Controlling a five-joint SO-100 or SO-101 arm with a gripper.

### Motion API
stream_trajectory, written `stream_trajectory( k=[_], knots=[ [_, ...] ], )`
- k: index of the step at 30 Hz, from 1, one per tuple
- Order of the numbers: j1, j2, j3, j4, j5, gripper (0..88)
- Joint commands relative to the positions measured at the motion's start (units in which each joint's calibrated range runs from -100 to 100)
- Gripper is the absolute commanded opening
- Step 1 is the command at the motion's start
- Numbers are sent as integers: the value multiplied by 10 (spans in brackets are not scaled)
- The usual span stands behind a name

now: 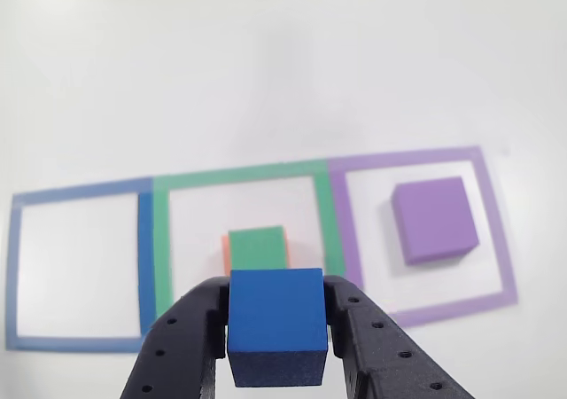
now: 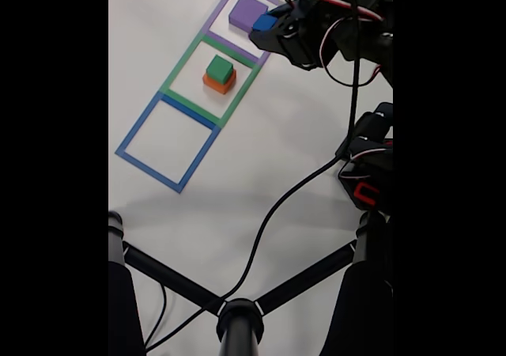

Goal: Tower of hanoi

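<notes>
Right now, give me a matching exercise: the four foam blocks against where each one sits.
Things:
1. blue cube
2. green block
3. salmon-orange block
4. purple block

Places:
A. alone inside the purple tape outline
B. on the table inside the green tape outline, under another block
C. held in the gripper, off the table
D. stacked on the salmon-orange block

Pairs: 1-C, 2-D, 3-B, 4-A

A plain white tabletop [image 2: 237, 182] under soft, even light.
</notes>
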Motion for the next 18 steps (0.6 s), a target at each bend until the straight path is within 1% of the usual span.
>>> stream_trajectory(
  k=[1,4,5,11,18],
  knots=[
    [-6,-44,191,-208,8,4],
    [-8,-38,326,-393,8,7],
    [-9,-31,357,-439,8,9],
    [-21,46,454,-626,8,8],
    [-32,158,503,-819,8,10]
  ],
)
